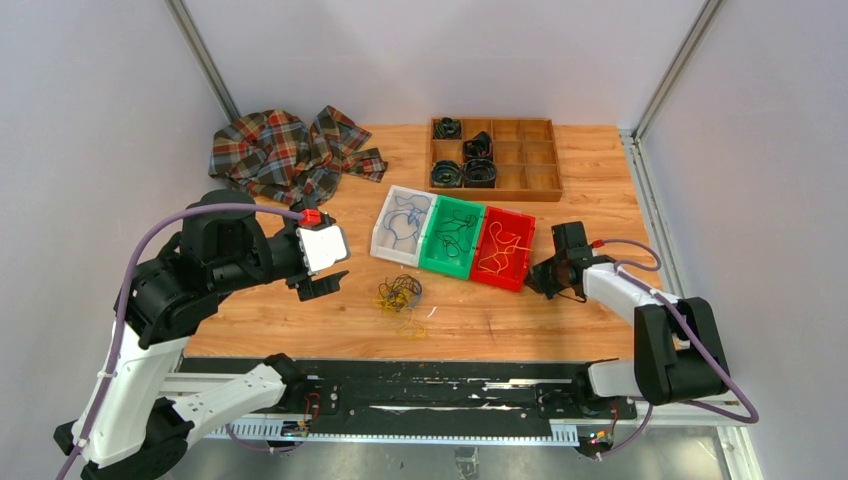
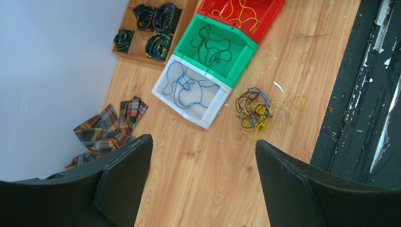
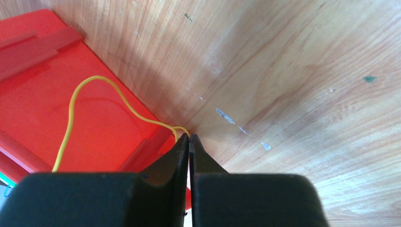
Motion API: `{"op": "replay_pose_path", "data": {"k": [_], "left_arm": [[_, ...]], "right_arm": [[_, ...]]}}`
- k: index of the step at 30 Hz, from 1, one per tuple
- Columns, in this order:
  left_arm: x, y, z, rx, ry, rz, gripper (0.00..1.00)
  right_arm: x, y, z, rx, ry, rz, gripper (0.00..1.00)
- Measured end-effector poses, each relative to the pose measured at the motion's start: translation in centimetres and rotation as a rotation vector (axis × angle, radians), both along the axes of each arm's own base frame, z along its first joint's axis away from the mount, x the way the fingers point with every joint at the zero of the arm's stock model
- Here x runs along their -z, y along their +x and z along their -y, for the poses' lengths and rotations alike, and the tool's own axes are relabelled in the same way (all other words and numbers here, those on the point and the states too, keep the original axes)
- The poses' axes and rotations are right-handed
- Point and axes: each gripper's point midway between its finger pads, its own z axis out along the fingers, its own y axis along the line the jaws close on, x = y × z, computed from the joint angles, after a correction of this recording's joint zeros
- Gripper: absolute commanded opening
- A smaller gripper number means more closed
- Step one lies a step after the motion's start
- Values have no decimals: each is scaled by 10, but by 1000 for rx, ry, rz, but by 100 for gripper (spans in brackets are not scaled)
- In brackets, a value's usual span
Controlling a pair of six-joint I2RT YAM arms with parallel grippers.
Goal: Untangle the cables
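A small clump of yellow, blue and dark cables [image 1: 400,293] lies on the wooden table in front of the bins; it also shows in the left wrist view [image 2: 253,113]. A white bin [image 1: 381,240] holds a blue cable, a green bin [image 1: 434,262] a dark cable, a red bin [image 1: 525,255] a yellow cable [image 3: 71,109]. My left gripper [image 1: 322,268] is open and empty, above the table left of the clump [image 2: 203,156]. My right gripper [image 1: 545,277] is shut at the red bin's right edge, pinching an end of the yellow cable at its tips [image 3: 189,137].
A wooden compartment tray [image 1: 530,170] with black coiled rolls stands at the back. A plaid cloth [image 1: 285,150] lies bunched at the back left. The black rail [image 1: 430,380] runs along the near table edge. Walls close in on both sides.
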Motion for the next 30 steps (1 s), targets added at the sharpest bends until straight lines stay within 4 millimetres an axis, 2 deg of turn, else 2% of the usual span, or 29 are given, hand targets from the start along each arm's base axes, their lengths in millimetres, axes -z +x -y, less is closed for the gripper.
{"op": "replay_pose_path", "data": {"k": [6, 10, 16, 24, 30], "left_arm": [[0, 0, 0, 0, 0, 0, 84], [0, 0, 0, 0, 0, 0, 84], [0, 0, 0, 0, 0, 0, 84], [0, 0, 0, 0, 0, 1, 84], [-1, -1, -1, 0, -2, 5, 84]], "right_arm": [[-1, 0, 0, 6, 2, 3, 1], [-9, 2, 3, 10, -11, 30, 1], [-26, -1, 22, 15, -95, 84, 1], [-68, 4, 50, 19, -250, 187, 1], [-97, 13, 52, -30, -288, 238, 1]]}}
